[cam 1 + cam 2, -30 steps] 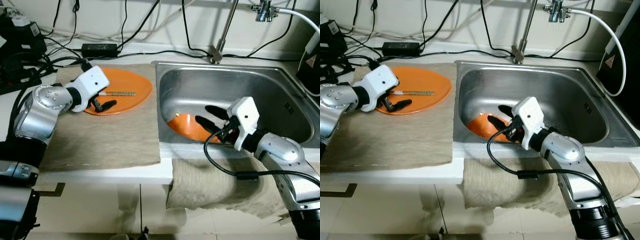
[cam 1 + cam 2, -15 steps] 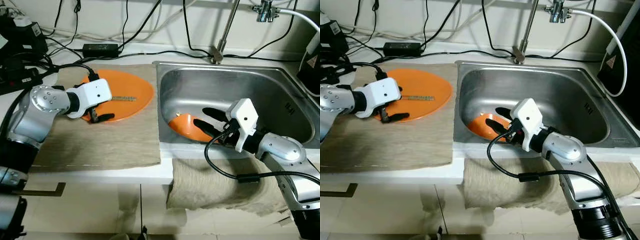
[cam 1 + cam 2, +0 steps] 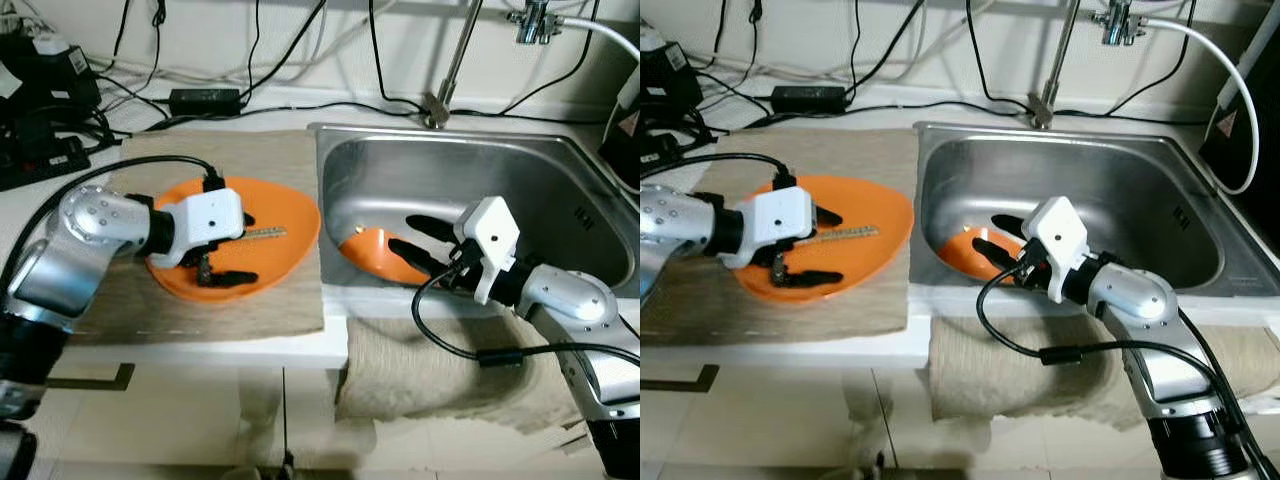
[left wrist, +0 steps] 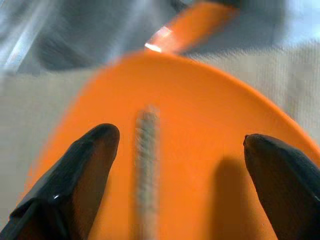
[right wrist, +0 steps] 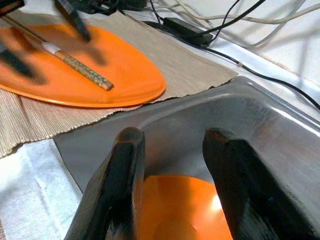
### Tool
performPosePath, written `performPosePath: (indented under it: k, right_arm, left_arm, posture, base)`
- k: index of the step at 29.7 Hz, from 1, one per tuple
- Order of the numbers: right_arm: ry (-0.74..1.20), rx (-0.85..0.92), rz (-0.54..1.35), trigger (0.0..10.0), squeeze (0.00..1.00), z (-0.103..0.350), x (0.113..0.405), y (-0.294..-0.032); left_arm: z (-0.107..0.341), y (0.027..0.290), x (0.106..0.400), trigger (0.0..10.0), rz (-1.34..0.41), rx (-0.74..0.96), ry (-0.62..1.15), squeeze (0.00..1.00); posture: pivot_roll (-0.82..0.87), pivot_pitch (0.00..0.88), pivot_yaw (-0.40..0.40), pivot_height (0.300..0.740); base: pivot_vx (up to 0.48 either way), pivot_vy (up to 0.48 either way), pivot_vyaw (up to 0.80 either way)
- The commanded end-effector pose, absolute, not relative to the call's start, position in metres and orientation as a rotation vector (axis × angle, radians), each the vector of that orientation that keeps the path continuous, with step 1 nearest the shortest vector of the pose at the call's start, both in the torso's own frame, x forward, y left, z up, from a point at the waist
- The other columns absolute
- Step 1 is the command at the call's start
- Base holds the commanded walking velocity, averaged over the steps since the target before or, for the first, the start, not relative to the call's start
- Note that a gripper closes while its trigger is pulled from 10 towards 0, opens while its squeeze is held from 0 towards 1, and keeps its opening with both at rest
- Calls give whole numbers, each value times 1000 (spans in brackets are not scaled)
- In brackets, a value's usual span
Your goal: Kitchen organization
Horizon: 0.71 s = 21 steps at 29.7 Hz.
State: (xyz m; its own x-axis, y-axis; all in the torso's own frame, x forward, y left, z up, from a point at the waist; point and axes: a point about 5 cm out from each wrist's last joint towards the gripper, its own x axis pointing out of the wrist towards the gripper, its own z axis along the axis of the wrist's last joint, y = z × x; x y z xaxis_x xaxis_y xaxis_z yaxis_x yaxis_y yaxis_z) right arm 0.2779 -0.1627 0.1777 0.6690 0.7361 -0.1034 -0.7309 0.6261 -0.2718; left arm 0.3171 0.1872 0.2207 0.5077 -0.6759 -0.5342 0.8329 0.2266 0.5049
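- Now, on the tabletop (image 3: 40,195), the left pincer (image 3: 225,250) sits spread wide over an orange plate (image 3: 280,245), one black finger near the far part of the dish and the other along its near rim.
- Between those fingers a thin speckled stick (image 3: 262,233) lies across the plate's surface; the left wrist view shows it blurred between the two fingertips (image 4: 80,170).
- That plate rests on a beige mat (image 3: 250,160), close to the mat's edge beside the steel sink (image 3: 520,180).
- At the sink, the right pincer (image 3: 418,245) reaches over the basin with its fingers moderately apart, holding nothing.
- Under and beyond those fingers an orange bowl (image 3: 372,252) lies tilted against the basin's near-left corner; the right wrist view shows it directly below the two fingertips (image 5: 122,175).
- Whether the fingers touch the bowl cannot be told.
- A second beige cloth (image 3: 420,370) hangs over the front edge below the right arm.
- Black cables (image 3: 300,40) and a power brick (image 3: 204,99) run along the wall behind, beside the faucet stem (image 3: 455,55).
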Motion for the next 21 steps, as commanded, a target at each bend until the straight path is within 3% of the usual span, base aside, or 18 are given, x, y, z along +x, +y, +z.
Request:
performPosePath:
  k: [1,3,10,14,21]
  right_arm:
    - [-44,-314,853,10000,0,183,278,-162]
    - [-35,-300,860,10000,0,180,278,-160]
    - [-25,-273,879,10000,0,178,276,-158]
    - [-5,-255,890,10000,0,176,273,-158]
    - [34,-242,930,10000,0,173,268,-157]
  left_arm:
    - [235,193,324,10000,-963,827,165,0]
    - [234,196,327,10000,-957,713,159,0]
    - [221,201,327,10000,-980,613,241,0]
    - [206,203,328,10000,-1001,452,309,0]
    - [187,211,331,10000,-952,466,433,0]
  posture:
    - [-40,0,-23,740]
    - [-38,0,-23,740]
    - [-40,0,-19,740]
    - [-45,0,-13,740]
    - [-46,0,-14,740]
  base:
    - [0,0,0]
    - [0,0,0]
    - [0,0,0]
    - [0,0,0]
    - [0,0,0]
